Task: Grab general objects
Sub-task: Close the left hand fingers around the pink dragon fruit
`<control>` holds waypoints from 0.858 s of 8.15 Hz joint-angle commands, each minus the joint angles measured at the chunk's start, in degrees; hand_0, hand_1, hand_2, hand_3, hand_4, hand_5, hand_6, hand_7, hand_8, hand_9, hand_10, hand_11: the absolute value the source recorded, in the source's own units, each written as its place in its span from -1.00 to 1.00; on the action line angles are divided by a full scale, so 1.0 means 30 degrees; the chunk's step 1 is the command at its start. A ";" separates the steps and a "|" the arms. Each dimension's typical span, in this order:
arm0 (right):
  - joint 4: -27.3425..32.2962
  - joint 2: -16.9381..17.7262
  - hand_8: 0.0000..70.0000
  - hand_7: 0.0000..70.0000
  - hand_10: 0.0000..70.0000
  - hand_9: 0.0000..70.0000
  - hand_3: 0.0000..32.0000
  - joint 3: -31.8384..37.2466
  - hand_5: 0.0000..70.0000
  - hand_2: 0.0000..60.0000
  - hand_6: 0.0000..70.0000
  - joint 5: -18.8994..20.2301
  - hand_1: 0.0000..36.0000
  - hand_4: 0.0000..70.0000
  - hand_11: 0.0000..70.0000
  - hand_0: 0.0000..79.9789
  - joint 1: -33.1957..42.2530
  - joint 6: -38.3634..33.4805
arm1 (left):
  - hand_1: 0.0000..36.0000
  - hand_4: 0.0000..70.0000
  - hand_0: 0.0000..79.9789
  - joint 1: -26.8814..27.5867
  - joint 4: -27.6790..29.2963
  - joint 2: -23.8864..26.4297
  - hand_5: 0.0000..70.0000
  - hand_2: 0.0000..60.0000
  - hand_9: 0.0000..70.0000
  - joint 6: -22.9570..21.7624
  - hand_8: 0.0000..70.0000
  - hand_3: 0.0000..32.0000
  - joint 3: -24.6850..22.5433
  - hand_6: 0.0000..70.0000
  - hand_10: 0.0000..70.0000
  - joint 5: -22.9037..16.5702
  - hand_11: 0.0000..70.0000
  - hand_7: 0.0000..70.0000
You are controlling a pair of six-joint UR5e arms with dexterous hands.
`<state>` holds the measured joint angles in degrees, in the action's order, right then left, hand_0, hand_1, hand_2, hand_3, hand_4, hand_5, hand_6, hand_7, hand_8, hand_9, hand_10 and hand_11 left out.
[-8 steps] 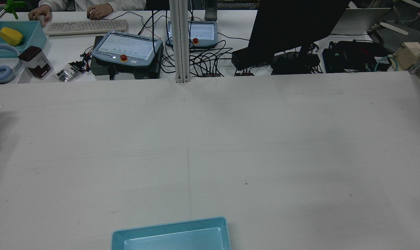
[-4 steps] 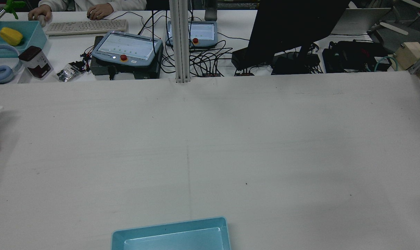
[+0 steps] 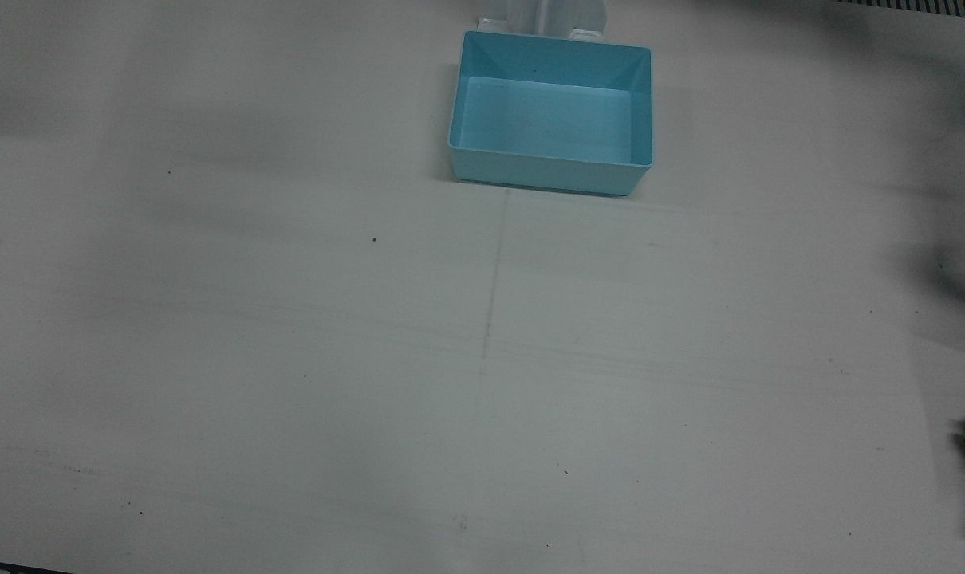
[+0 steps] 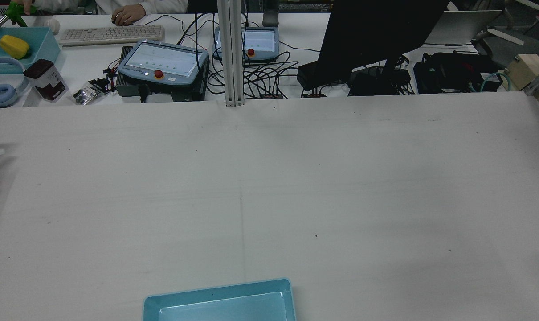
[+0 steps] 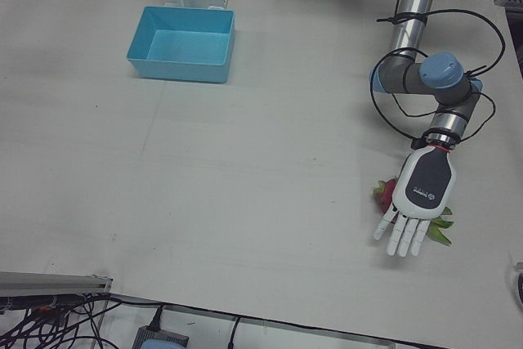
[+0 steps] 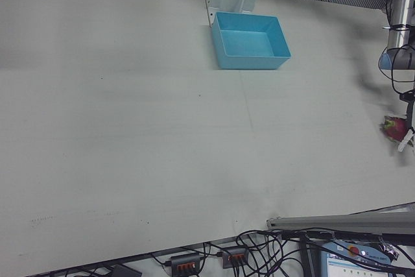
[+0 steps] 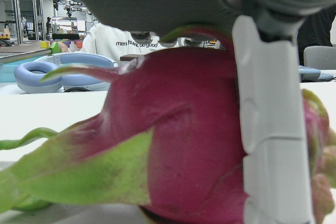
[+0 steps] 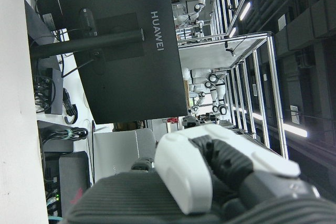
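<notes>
The white table (image 5: 245,202) is carrying a blue bin (image 5: 181,33) at its robot-side edge. The left hand (image 5: 418,202) is lowered palm-down, fingers spread and holding nothing, over a dragon fruit (image 5: 382,194) lying near the table's left edge. The right hand (image 8: 220,177) is barely showing; it is empty, but I cannot tell whether it is open.

dragon fruit (image 5: 384,195): 1, under my left hand (image 5: 421,196)
blue bin (image 5: 182,44): 1 on my table
teach pendants (image 4: 162,63): 2
keyboard (image 4: 111,34): 1
headphones (image 4: 0,92): 1 pair
monitor (image 4: 376,33): 1
</notes>
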<state>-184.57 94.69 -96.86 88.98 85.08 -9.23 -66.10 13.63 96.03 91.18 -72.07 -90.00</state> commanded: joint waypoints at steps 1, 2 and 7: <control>0.0000 -0.0010 -1.00 -1.00 -1.00 -1.00 -1.00 0.0000 -1.00 -1.00 -1.00 -0.0011 -1.00 -1.00 -1.00 -1.00 0.0000 0.0000 | 0.12 -0.34 0.53 0.0001 -0.0031 0.0011 -1.00 -1.00 -1.00 0.0368 -1.00 -1.00 0.0203 -1.00 -0.88 0.0028 -0.76 -0.83; 0.0000 -0.0010 -1.00 -1.00 -1.00 -1.00 -1.00 0.0000 -1.00 -1.00 -1.00 0.0018 -1.00 -1.00 -1.00 -1.00 0.0000 0.0000 | 0.10 -0.31 0.54 0.0001 0.0114 0.0011 -1.00 -1.00 -0.97 0.0485 -1.00 -1.00 0.0523 -0.98 -0.62 0.0261 -0.39 -0.66; 0.0000 -0.0010 -1.00 -1.00 -1.00 -1.00 -1.00 0.0000 -1.00 -1.00 -1.00 -0.0011 -1.00 -1.00 -1.00 -1.00 0.0000 0.0000 | 0.06 0.45 0.44 0.0001 0.0232 0.0011 -1.00 -0.59 -0.09 0.0632 -0.41 -1.00 0.0585 -0.27 0.85 0.0701 1.00 0.24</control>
<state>-184.57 94.66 -96.84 88.95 85.08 -9.23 -66.09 14.10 96.10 93.05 -70.35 -88.55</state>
